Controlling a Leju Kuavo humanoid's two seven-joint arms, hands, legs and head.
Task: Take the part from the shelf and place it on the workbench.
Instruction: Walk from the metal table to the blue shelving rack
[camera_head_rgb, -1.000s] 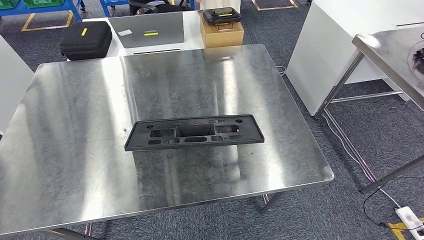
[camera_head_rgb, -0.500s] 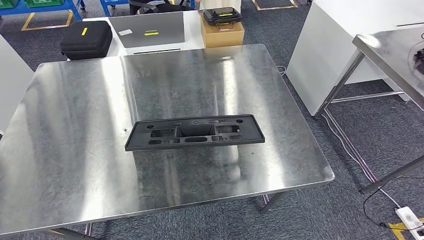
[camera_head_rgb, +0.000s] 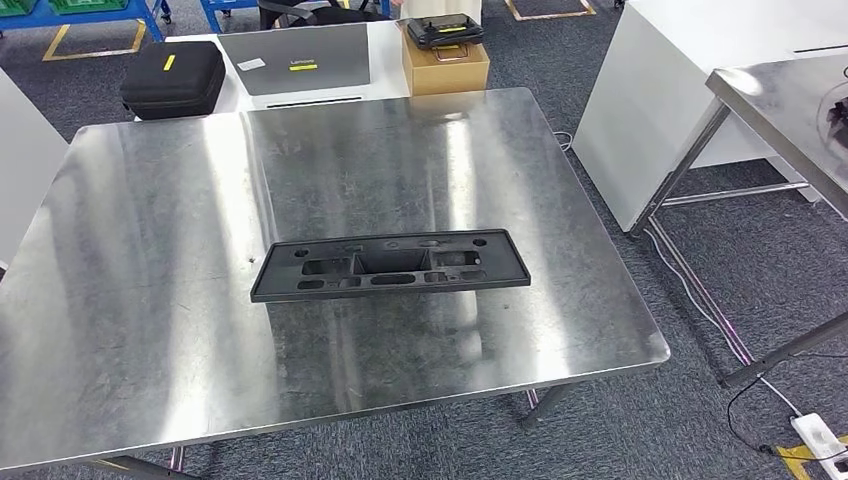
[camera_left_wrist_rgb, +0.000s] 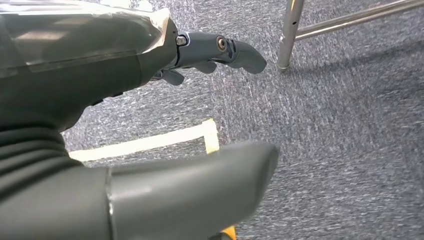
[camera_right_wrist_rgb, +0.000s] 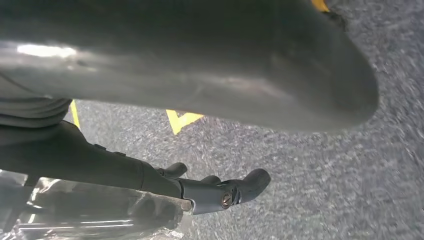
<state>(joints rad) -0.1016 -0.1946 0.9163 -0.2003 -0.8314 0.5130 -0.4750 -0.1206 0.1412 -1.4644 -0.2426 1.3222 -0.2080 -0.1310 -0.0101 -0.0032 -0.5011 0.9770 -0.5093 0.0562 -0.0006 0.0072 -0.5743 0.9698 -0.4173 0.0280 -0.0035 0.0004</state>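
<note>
Both hands hung low beside the robot, over the grey carpet and down below the table top. Left hand had its fingers spread apart and held nothing. Right hand was the same, with its fingers loose and nothing in them. On the shiny metal table lay the black part, flat, a little nearer the front edge than the back edge and clearly nearer the right edge than the left edge. Its long side ran from left to right, almost in line with the front edge, with its right end tipped slightly toward the back. Its open pockets faced up. Neither hand looked nearer to it; the part was up above them and forward. It seemed the part was already set down, so the job looked done.
</note>
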